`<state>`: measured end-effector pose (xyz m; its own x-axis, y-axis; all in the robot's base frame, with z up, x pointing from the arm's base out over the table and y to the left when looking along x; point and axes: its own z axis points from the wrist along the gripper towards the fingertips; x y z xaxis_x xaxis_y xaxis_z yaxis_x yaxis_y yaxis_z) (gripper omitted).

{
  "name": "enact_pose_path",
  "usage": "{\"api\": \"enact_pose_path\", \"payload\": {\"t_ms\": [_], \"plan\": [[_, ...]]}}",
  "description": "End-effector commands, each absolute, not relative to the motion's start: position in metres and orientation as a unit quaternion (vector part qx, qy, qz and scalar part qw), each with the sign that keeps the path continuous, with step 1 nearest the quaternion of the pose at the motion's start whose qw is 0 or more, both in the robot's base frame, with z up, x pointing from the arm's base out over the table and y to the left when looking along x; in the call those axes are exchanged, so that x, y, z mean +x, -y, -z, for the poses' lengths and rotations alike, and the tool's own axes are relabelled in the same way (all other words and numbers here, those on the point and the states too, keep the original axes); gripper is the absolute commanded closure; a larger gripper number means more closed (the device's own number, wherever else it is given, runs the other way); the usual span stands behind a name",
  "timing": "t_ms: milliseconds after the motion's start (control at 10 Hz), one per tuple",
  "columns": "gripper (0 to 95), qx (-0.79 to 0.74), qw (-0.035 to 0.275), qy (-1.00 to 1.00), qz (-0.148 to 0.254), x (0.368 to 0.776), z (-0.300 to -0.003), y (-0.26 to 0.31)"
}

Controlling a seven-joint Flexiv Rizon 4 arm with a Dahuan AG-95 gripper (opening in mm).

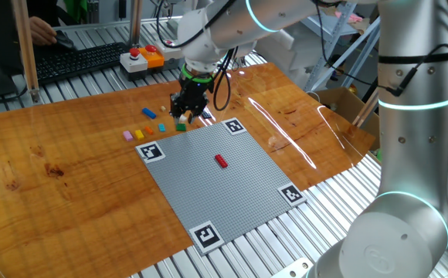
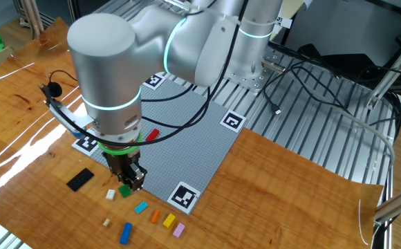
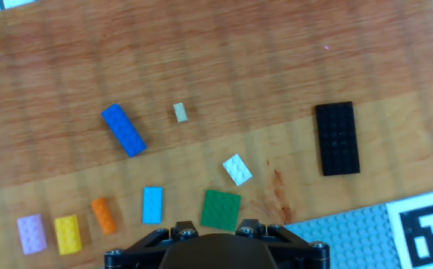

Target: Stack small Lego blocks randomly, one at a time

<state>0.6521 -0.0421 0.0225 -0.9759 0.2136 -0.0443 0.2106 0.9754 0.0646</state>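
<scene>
Left to right in the hand view, we list a row of loose bricks on the wooden table (image 3: 276,67), beside the grey baseplate (image 1: 224,181):

- Pink brick (image 3: 31,233), far left, lying flat.
- Yellow brick (image 3: 68,233), just beside the pink.
- Orange brick (image 3: 103,214), slightly tilted.
- Blue brick (image 3: 123,130), long, lying diagonally, set back from the row.
- Light blue brick (image 3: 152,205), in the row.
- Cream brick (image 3: 180,112), the smallest, well apart from the row.
- Green brick (image 3: 222,209), square, directly ahead of the gripper (image 3: 215,233).
- White brick (image 3: 237,169), tilted, just beyond the green.
- Black plate (image 3: 337,139), to the right, near the baseplate's corner.
- Marker tag (image 3: 428,232), at that corner.

We judge the bricks are spread out singly so that each can be taken one at a time. One red brick (image 1: 221,161) already sits on the baseplate, near its middle; nothing is stacked on it yet.

The gripper hangs low over the green brick (image 2: 124,189), which we take for the next pick. The claw is partly open and holds nothing: the fingers are visible in the hand view.

Obstacles: the white and light blue bricks lie near the green; fingers descending could nudge either.
</scene>
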Motion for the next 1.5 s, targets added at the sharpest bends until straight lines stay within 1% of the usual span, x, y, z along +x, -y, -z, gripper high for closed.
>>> {"api": "enact_pose_path", "payload": {"t_ms": [100, 700, 1300, 1400, 1500], "plan": [[57.0, 0.112, 0.027, -0.993, -0.028, 0.652, -0.021, 0.043], [57.0, 0.120, 0.037, -0.992, -0.027, 0.654, -0.006, 0.045], [57.0, 0.122, 0.043, -0.991, -0.025, 0.653, -0.001, 0.046], [76.0, 0.124, 0.045, -0.991, -0.024, 0.653, -0.001, 0.046], [76.0, 0.125, 0.045, -0.991, -0.023, 0.653, -0.001, 0.046]]}}
